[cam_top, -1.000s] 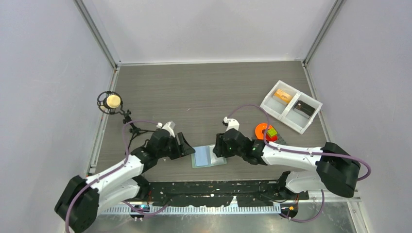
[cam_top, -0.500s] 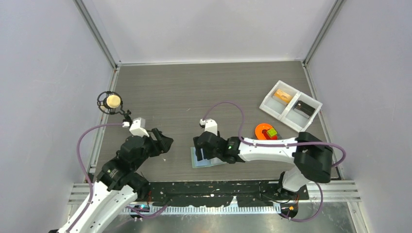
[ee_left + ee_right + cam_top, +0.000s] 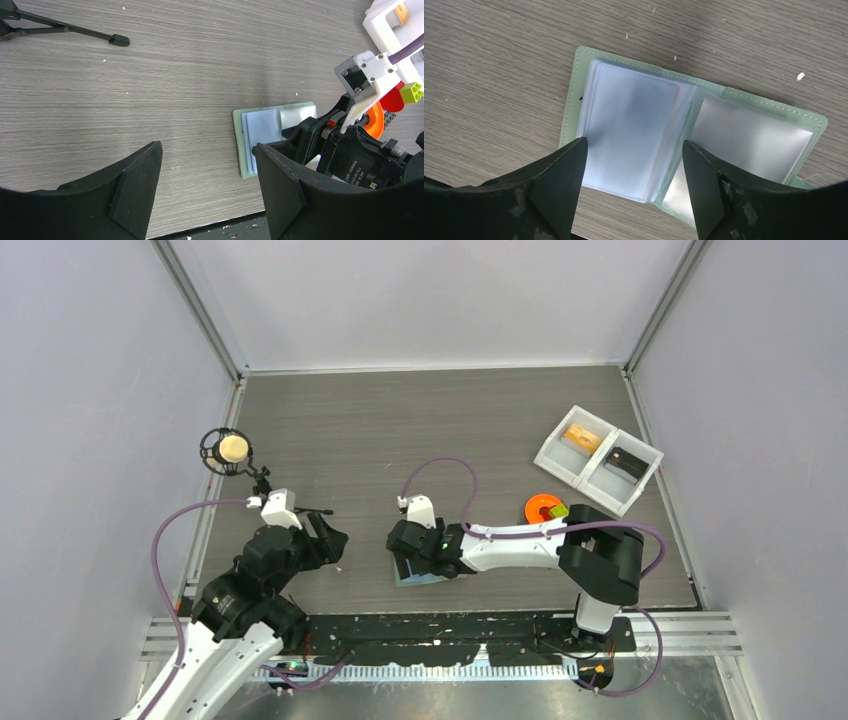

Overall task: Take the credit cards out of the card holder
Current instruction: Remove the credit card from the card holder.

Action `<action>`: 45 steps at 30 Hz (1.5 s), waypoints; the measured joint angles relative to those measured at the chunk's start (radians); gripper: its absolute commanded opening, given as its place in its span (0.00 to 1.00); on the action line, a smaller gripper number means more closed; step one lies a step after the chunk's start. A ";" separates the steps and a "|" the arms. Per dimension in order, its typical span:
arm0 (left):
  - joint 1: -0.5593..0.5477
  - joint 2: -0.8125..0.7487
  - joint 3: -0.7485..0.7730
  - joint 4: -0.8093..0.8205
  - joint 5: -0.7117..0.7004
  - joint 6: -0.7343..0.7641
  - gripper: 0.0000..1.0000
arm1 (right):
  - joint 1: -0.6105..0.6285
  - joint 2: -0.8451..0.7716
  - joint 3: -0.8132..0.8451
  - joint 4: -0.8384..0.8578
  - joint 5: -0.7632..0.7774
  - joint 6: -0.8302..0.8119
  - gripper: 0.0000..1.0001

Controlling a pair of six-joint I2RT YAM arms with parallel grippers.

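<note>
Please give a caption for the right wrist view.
Open right gripper over the open card holder on the wooden table.

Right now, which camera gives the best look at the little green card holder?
The right wrist view: the card holder lies open and nearly fills the frame, both pale pocket faces showing. The left wrist view catches it partly behind the right gripper; the top view shows only a sliver under that gripper.

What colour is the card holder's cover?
Sage green. The card holder shows best in right wrist view.
</note>
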State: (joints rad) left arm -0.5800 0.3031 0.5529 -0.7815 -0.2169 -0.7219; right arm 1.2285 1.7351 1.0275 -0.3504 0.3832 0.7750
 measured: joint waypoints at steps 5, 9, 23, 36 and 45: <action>0.000 0.005 0.000 -0.002 0.000 0.002 0.72 | 0.000 0.016 0.014 -0.005 0.006 0.008 0.77; 0.000 0.005 0.000 -0.002 0.000 0.002 0.71 | 0.001 0.019 0.014 -0.003 0.008 0.013 0.78; 0.000 0.005 0.000 0.000 0.000 0.002 0.72 | 0.001 0.022 0.025 -0.006 0.021 0.018 0.85; 0.000 0.000 0.000 -0.002 0.000 0.002 0.71 | 0.001 0.035 0.048 -0.026 0.027 0.042 0.85; 0.000 -0.009 0.000 -0.002 0.000 0.002 0.71 | 0.002 0.066 0.065 -0.033 0.029 0.055 0.78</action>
State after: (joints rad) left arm -0.5800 0.2943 0.5529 -0.7834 -0.2169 -0.7200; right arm 1.2301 1.8015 1.0924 -0.3836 0.4118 0.8299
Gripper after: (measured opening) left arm 0.714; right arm 0.829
